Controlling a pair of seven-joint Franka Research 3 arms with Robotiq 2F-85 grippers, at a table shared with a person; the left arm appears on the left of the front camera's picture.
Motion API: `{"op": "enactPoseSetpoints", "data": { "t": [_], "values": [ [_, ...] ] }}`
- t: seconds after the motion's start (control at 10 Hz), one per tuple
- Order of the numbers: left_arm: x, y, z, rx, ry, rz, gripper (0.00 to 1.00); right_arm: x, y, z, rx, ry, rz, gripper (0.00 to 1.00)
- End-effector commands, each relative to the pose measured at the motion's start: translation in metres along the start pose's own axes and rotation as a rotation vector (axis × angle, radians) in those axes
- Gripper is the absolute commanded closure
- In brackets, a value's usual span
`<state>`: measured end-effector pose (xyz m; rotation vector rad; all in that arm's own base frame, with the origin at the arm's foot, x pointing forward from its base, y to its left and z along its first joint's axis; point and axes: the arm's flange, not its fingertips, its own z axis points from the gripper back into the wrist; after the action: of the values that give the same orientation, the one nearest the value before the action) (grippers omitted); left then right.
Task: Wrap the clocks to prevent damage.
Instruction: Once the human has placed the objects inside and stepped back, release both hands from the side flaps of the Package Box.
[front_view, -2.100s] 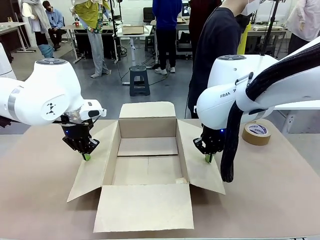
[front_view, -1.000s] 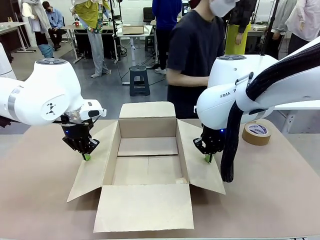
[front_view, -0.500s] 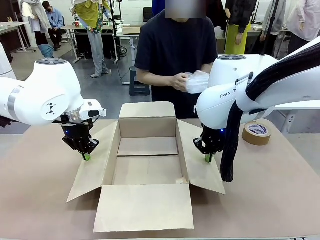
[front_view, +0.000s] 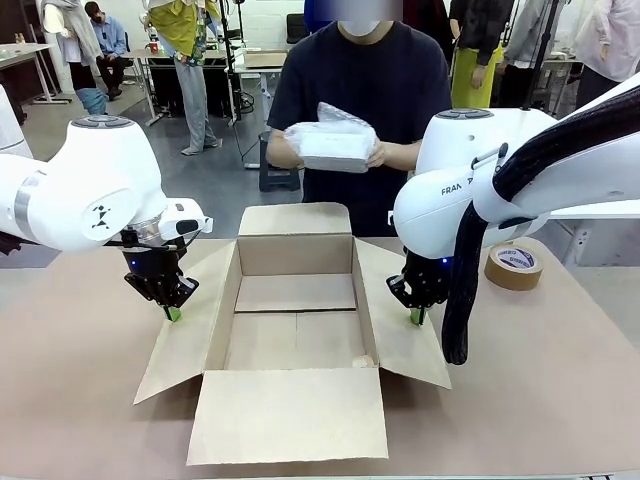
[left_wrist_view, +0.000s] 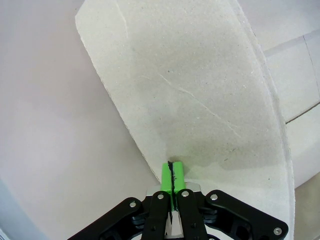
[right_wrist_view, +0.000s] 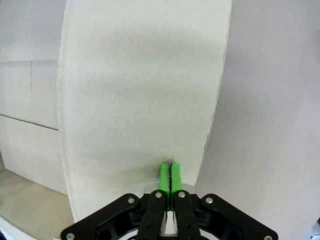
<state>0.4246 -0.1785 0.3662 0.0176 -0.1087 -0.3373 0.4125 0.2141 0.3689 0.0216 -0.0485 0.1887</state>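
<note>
A person at the far side holds a white bundle in clear wrap in both hands, above the far flap of an open cardboard box. Any clock is hidden inside the wrap. My left gripper is shut, its green tips resting on the box's left flap. In the left wrist view the left gripper has its pads pressed together at the left flap's edge. My right gripper is shut too, tips down on the right flap. The right wrist view shows the right gripper against that right flap.
A roll of brown tape lies on the table at the far right. The box's near flap lies flat toward me. Brown tabletop lies bare on both sides of the box. Other people stand farther back in the room.
The person has stepped to the middle of the far side and brought the wrapped bundle in front of the chest. Both arms have stayed still on the flaps.
</note>
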Motion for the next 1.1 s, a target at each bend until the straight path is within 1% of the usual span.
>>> {"op": "enactPoseSetpoints", "data": {
  "t": [0.0, 1.0],
  "values": [
    [-0.0006, 0.0008, 0.0019, 0.009, 0.001, -0.007, 1.0, -0.0004, 0.0006, 0.0, 0.0, -0.002, -0.016, 0.99],
    [-0.0006, 0.0008, 0.0019, 0.009, 0.001, -0.007, 1.0, -0.0004, 0.0006, 0.0, 0.0, -0.002, -0.016, 0.99]
  ]
}}
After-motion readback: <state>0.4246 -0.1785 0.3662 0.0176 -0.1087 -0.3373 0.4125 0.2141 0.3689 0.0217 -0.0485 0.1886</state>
